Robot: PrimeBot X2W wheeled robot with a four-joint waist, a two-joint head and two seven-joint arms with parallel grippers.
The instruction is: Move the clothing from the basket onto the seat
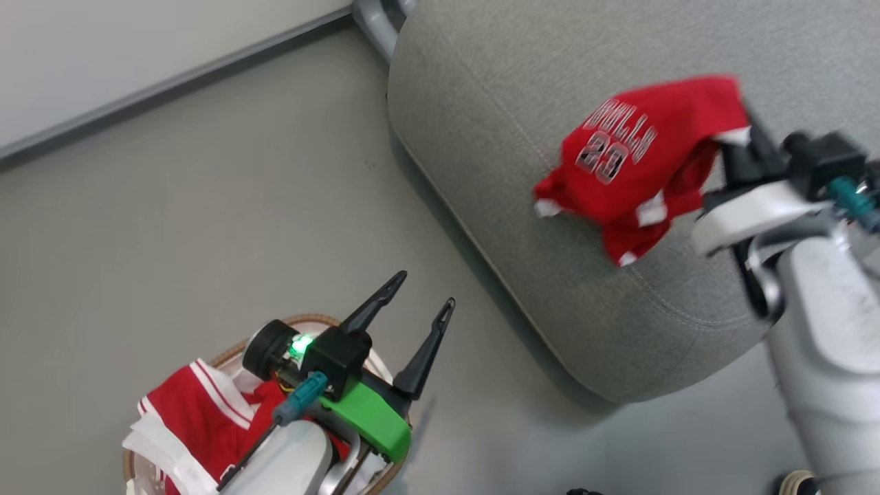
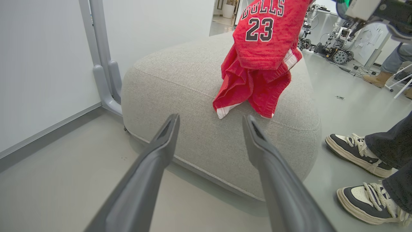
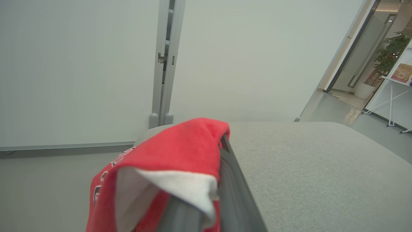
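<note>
grey seat (image 1: 522,206); basket (image 1: 302,322) on the floor, holding a red garment (image 1: 199,412); red jersey (image 1: 632,158) hanging over the seat's rounded edge, clamped in the right hand (image 1: 746,120); left hand (image 1: 425,289) spread, empty. limp, light cloth: likely best pinched at a bunched fold.

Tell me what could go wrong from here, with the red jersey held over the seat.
1. The red jersey hangs from the shut right gripper near the rounded edge of the seat; released here, it may slide to the floor.
2. In the right wrist view its cloth drapes over the fingers, so it might snag when they open.
3. A person's shoes stand close beside the seat; a wide arm swing could reach them.
</note>
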